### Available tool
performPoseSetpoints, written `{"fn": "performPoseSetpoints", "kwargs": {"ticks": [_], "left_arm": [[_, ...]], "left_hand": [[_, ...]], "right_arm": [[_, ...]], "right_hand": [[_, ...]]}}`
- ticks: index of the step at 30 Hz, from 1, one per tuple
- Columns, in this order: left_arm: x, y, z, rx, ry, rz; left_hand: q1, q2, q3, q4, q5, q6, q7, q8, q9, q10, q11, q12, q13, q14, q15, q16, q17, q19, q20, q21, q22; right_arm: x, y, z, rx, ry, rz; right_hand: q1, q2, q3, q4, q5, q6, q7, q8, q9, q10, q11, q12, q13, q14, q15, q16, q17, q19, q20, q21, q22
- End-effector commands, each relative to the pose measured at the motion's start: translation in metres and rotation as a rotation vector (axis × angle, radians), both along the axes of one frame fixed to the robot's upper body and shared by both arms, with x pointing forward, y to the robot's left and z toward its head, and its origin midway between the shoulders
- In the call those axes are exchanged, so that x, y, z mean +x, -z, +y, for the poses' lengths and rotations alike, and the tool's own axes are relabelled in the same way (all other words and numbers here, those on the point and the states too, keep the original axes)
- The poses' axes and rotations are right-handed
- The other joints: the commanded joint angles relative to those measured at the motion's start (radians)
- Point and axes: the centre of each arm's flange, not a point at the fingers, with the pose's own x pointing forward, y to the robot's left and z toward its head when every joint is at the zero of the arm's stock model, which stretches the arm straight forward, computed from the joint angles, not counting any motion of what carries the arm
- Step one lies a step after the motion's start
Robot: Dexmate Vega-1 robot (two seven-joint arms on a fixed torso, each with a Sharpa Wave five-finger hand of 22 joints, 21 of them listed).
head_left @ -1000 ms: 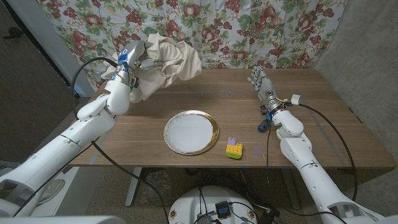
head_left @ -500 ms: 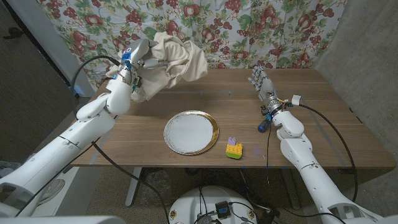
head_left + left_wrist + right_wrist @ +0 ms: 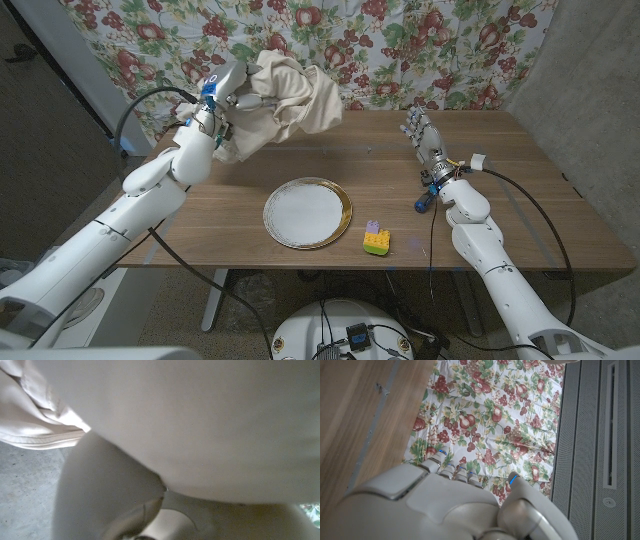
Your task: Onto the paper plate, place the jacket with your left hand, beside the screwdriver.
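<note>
Now the left hand [image 3: 228,88] holds the bunched jacket [image 3: 285,95] up over the table's far left edge, a little nearer the plate [image 3: 307,212] than a moment ago (still short of it); the right hand [image 3: 421,135], fingers apart and empty, stands beside the screwdriver [image 3: 424,200], which lies off the plate.
</note>
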Motion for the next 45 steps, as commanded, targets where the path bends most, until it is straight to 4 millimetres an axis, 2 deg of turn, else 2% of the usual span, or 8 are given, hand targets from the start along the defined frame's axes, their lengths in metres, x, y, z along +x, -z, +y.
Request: {"fn": "performPoseSetpoints", "kwargs": {"ticks": [1,26,45], "left_arm": [[-0.011,0.001,-0.01,0.032,0.042,-0.016],[-0.027,0.002,-0.028,0.095,0.119,-0.015],[-0.031,0.002,-0.038,0.133,0.171,0.01]], "left_hand": [[0.224,0.228,0.002,0.002,0.007,0.006,-0.006,-0.003,0.002,0.005,-0.003,-0.004,0.003,0.028,-0.066,-0.004,0.005,-0.005,0.002,0.009,-0.003],[0.221,0.227,0.002,0.002,0.008,0.014,-0.01,-0.01,0.003,0.012,-0.006,-0.016,0.013,0.039,-0.066,-0.005,0.026,-0.019,0.006,0.022,-0.029],[0.217,0.225,0.001,0.002,0.007,0.017,-0.014,-0.015,0.004,0.018,-0.008,-0.026,0.018,0.039,-0.066,-0.007,0.043,-0.031,0.006,0.029,-0.048]], "right_arm": [[-0.002,0.001,-0.001,0.0,0.001,-0.003],[0.0,0.002,0.0,0.005,-0.004,-0.003],[0.001,0.003,-0.001,0.015,-0.003,-0.001]], "right_hand": [[0.002,0.005,0.009,0.003,0.0,0.003,0.0,0.004,0.003,0.002,0.001,0.001,0.003,0.004,0.0,0.001,0.002,0.008,-0.031,0.002,0.003],[0.001,0.004,0.009,0.002,0.0,0.003,-0.001,0.003,0.003,-0.001,-0.002,0.0,0.003,0.005,0.0,0.001,0.002,0.008,-0.03,0.002,0.003],[0.0,0.003,0.009,0.002,0.0,0.002,0.0,0.003,0.003,-0.003,-0.005,-0.001,0.003,0.005,0.002,0.001,0.002,0.008,-0.029,0.002,0.003]]}}
